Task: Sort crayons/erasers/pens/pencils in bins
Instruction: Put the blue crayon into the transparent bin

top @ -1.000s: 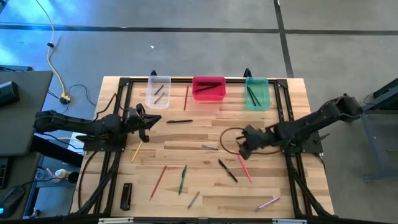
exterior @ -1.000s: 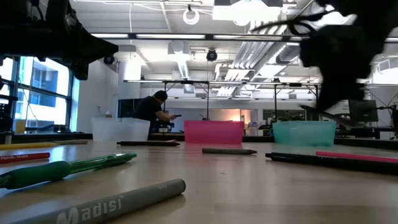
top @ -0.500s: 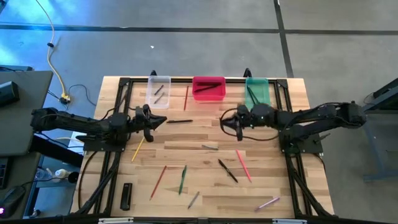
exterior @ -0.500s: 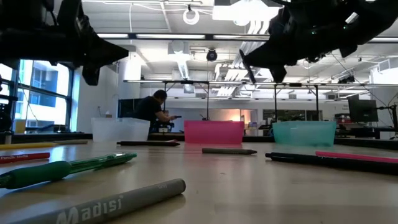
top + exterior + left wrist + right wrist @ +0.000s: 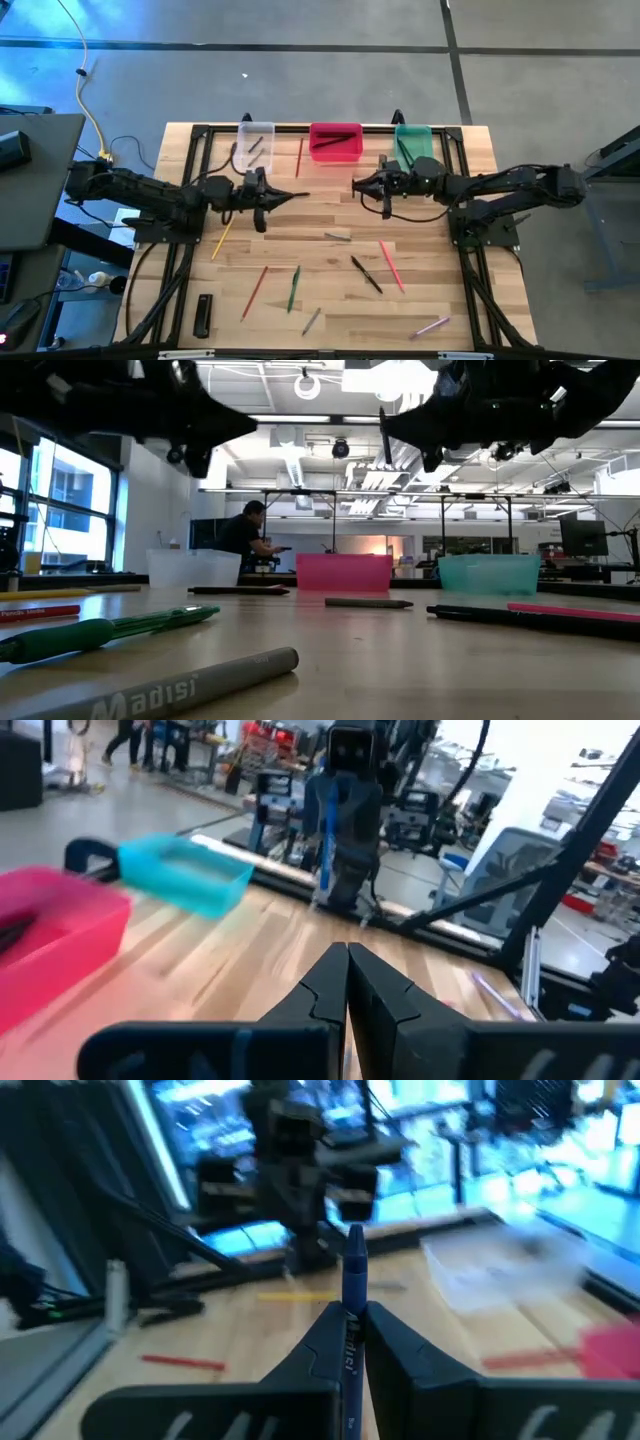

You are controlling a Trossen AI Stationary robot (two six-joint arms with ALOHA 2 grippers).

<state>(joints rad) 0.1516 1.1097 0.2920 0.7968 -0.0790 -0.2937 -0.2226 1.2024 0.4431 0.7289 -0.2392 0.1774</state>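
The right claw (image 5: 358, 185) is clamped on a blue pen (image 5: 352, 1275) that stands upright between its fingers, held above the table just in front of the pink bin (image 5: 335, 142). The left claw (image 5: 298, 197) is pinched closed and seems empty, out in front of the clear bin (image 5: 254, 147). A few sticks already lie in the clear, pink and green bin (image 5: 413, 148). About a dozen pens and pencils, like the green pen (image 5: 294, 287), lie well in front of the pink bin, so most sorting remains.

Past my left gripper (image 5: 347, 982), fingers pressed together, I see the wooden table (image 5: 250, 945), a pink bin (image 5: 50, 935) and a green bin (image 5: 185, 880).
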